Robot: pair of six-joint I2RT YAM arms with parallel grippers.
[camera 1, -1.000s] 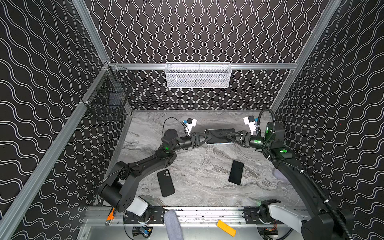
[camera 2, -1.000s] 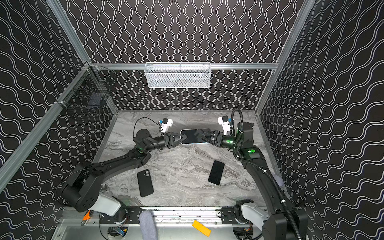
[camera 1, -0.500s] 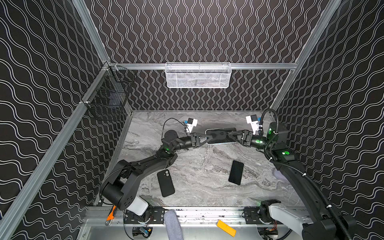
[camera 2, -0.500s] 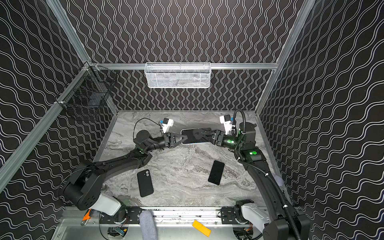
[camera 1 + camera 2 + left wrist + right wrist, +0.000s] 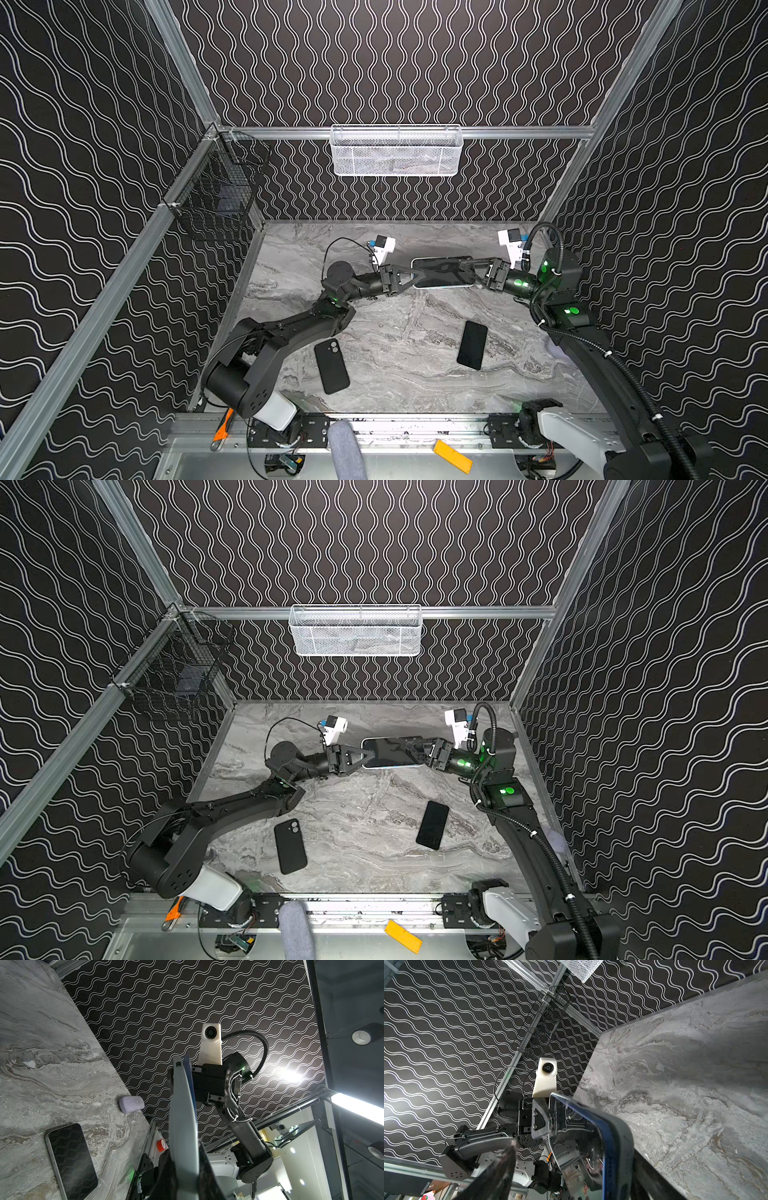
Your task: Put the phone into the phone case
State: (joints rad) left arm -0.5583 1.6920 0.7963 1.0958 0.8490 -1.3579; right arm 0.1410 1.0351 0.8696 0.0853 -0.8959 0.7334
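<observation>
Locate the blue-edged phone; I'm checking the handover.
In both top views the blue-edged phone sits above the table's back middle, left end clamped in the left gripper, open right gripper at its right end.

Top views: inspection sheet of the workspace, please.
Surface: marble tabletop, no spills seen.
Job's things: phone held aloft at the back; black case and second phone lying flat.
Clutter: lilac roll at right edge; yellow piece on front frame.
Pincers: left pincer shut on the phone; right pincer open around its other end.
Cables: thin wire looped at left wrist; conduit on right arm.
Surroundings: white basket, black wire basket, wavy walls.
</observation>
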